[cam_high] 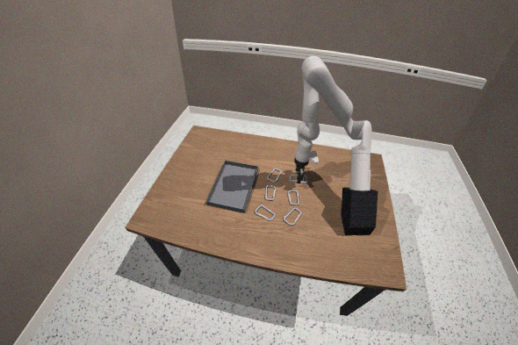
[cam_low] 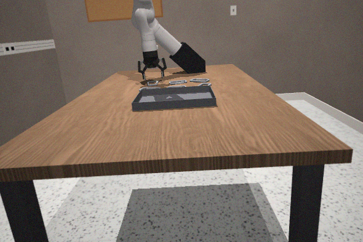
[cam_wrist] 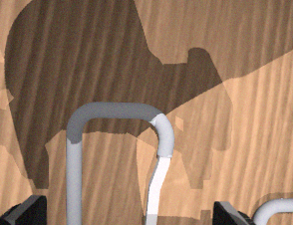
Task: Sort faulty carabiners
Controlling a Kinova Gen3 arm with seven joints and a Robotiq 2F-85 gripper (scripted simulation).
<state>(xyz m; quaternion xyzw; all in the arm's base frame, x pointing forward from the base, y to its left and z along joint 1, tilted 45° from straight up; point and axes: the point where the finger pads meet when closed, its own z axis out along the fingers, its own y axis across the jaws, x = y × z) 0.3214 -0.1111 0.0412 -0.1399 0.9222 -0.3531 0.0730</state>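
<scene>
My gripper [cam_high: 299,182] [cam_low: 153,77] [cam_wrist: 130,214] is open and empty, low over a grey carabiner [cam_high: 291,178] [cam_low: 152,84] [cam_wrist: 74,179], with one finger to each side of it. The white gate [cam_wrist: 156,189] of this carabiner slants inward from its upper hinge; its far end is outside the wrist view. Several other carabiners lie flat on the table, among them one nearer the tray [cam_high: 270,174], one in the middle [cam_high: 290,197] and one in the wrist view's lower right corner [cam_wrist: 276,205]. Their gate states are too small to tell. The grey tray [cam_high: 226,208] [cam_low: 175,104] holds no carabiner.
The wooden table [cam_high: 184,212] [cam_low: 184,133] carries everything. The arm's black base [cam_high: 359,212] [cam_low: 191,59] stands on the side away from the tray. The tray has low raised walls. Shadows of the arm fall across the tray and around the carabiner under the gripper.
</scene>
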